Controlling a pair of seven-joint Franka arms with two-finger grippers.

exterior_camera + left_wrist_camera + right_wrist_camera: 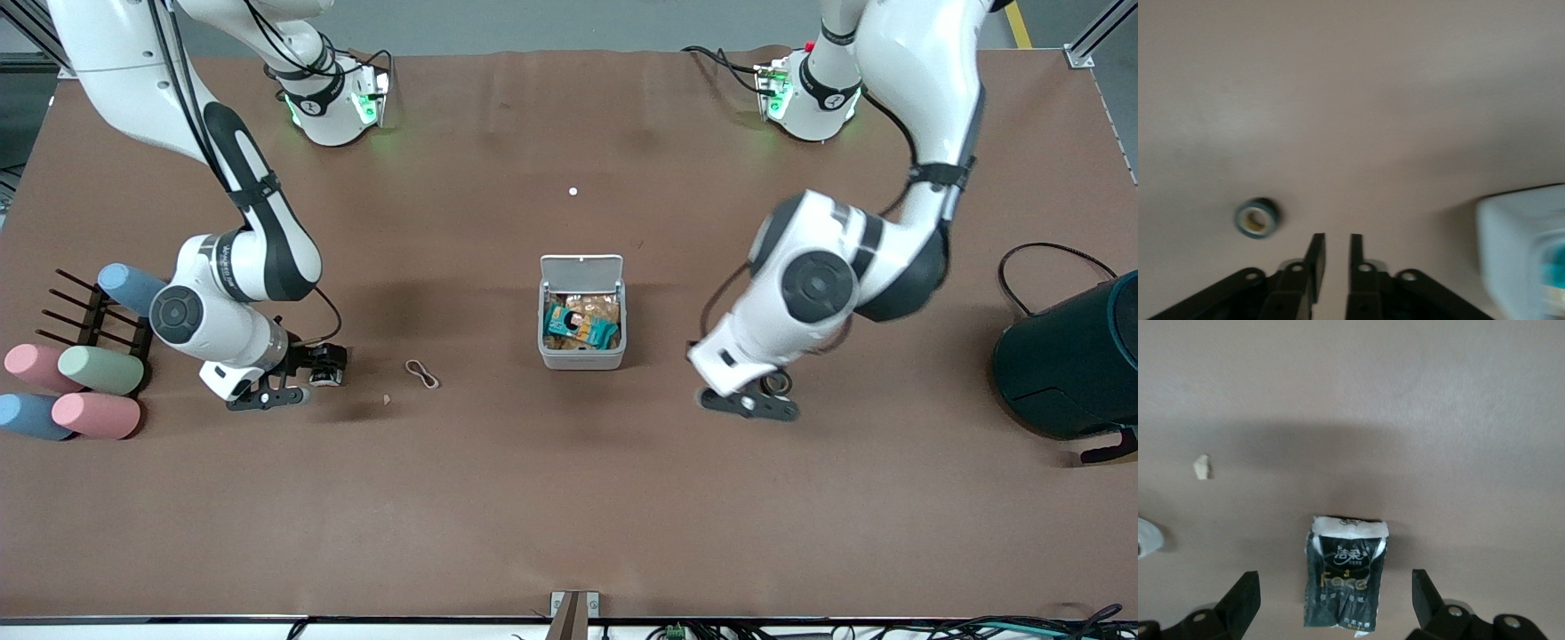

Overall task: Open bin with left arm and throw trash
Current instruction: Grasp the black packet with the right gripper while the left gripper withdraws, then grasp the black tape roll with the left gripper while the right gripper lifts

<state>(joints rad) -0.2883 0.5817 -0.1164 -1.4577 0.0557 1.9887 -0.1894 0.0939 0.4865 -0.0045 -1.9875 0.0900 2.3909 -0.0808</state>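
The white-grey bin [582, 358] stands mid-table with its lid [581, 268] swung up, showing teal and tan wrappers inside. My left gripper [749, 404] hangs well above the table beside the bin [1525, 247], toward the left arm's end; its fingers [1315, 257] stand a narrow gap apart with nothing between them. The small tape roll [1257, 218] lies on the table [778, 382] below them. My right gripper [1335, 581] is open and low over the black tissue pack [1345, 573], a finger on each side of it, not touching. The tan rubber band [422, 373] lies between that gripper and the bin.
A big dark teal cylinder [1071, 360] stands at the left arm's end of the table. A black rack [89, 320] with pastel rolls [98, 413] sits at the right arm's end. A tiny tan scrap [388, 399] and a white dot [573, 191] lie on the brown cloth.
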